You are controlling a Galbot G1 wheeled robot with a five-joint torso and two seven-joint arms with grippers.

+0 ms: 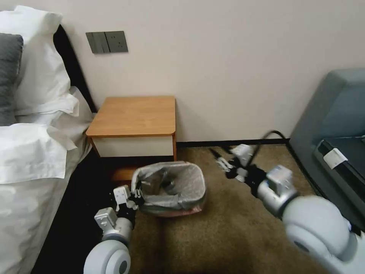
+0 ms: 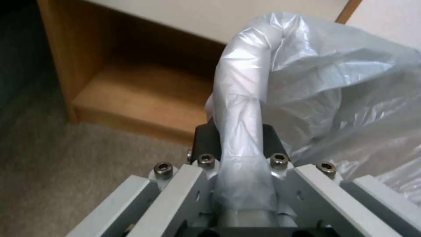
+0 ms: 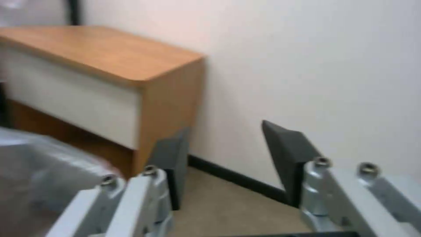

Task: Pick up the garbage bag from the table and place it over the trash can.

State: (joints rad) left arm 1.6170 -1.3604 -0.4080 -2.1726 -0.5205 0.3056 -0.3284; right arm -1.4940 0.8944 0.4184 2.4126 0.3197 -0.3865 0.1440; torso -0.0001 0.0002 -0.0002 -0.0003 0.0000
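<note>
A brown carpet [image 1: 228,228] covers the floor across the lower half of the head view, running back to a pale wall [image 1: 247,57] with a dark skirting strip, and a grey switch plate [image 1: 107,42] sits on that wall in the upper left. The table [image 1: 133,116] stands against the wall at centre left, its orange-brown top bare above a white front panel. A bed with white pillows [image 1: 34,68] takes the left edge, and a grey sofa [image 1: 334,110] takes the right edge. The trash can [image 1: 178,209] stands on the carpet just in front of the table, low in the centre of the frame, and the garbage bag [image 1: 178,179] is draped over its rim and sags down inside it, so that little of the bin's green and pinkish-red body shows. The left gripper [image 1: 137,196] sits at the can's lower-left corner; in the left wrist view its fingers [image 2: 206,138] are clenched on the bag-covered rim, the plastic running between them. The right gripper [image 1: 220,161] hangs above the carpet, right of the can and apart from it, jaws released with a clear gap between the dark pads [image 3: 291,154] in the right wrist view. The bag's inner bottom is hard to make out, and the sofa is cut off by the frame.
</note>
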